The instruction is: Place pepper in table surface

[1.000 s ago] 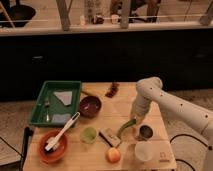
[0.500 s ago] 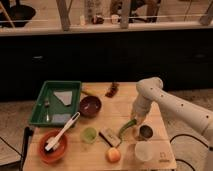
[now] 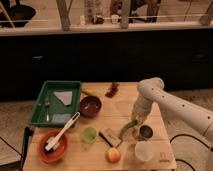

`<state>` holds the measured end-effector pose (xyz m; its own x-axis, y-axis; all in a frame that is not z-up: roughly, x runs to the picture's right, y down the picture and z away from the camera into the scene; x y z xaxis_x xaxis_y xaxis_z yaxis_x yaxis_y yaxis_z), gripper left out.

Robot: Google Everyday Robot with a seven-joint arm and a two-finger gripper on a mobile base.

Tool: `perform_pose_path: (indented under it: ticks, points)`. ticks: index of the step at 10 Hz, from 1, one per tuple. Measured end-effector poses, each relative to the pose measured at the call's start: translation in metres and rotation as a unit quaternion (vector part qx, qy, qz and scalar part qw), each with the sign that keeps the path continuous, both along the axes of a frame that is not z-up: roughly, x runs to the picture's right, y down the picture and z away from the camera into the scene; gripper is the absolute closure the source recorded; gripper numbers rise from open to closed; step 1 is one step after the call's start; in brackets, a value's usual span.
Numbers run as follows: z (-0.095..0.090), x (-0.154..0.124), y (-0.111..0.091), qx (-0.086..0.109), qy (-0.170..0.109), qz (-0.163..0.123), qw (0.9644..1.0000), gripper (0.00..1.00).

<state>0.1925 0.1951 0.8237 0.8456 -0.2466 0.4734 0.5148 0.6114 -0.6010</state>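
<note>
Pepper (image 3: 127, 128), slim, green and gently curved, slants over the right part of the table surface (image 3: 122, 107), its upper end meeting the gripper (image 3: 137, 120) and its lower end pointing down toward the left. The white arm (image 3: 172, 104) reaches in from the right, with the gripper low over the planks; how its jaws stand cannot be told, nor whether the pepper's lower tip touches the wood. A metal cup (image 3: 145, 132) stands just beside the pepper on its right, a pale translucent cup (image 3: 143, 150) nearer the front edge. A small flat block (image 3: 110, 136) lies to the pepper's left, a light green cup (image 3: 89, 134) beyond it, and a round orange fruit (image 3: 113, 155) sits at the front. A dark red bowl (image 3: 90, 106) sits beside a green tray (image 3: 39, 106) at the left. An orange bowl (image 3: 46, 152) in the front left corner holds a white utensil (image 3: 64, 136). A dark red cluster (image 3: 112, 90) lies near the far edge.
</note>
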Motion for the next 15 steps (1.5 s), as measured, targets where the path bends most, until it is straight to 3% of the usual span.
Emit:
perform_pose_path:
  ticks: [3,5,15]
  points:
    - [0.001,-0.004,-0.004,0.002,-0.006,-0.006,1.0000,0.32]
    - [0.003,-0.008,-0.007,0.003,-0.013,-0.009,0.9999,0.20]
    - [0.008,-0.008,-0.022,0.003,-0.032,-0.019,0.9993,0.20]
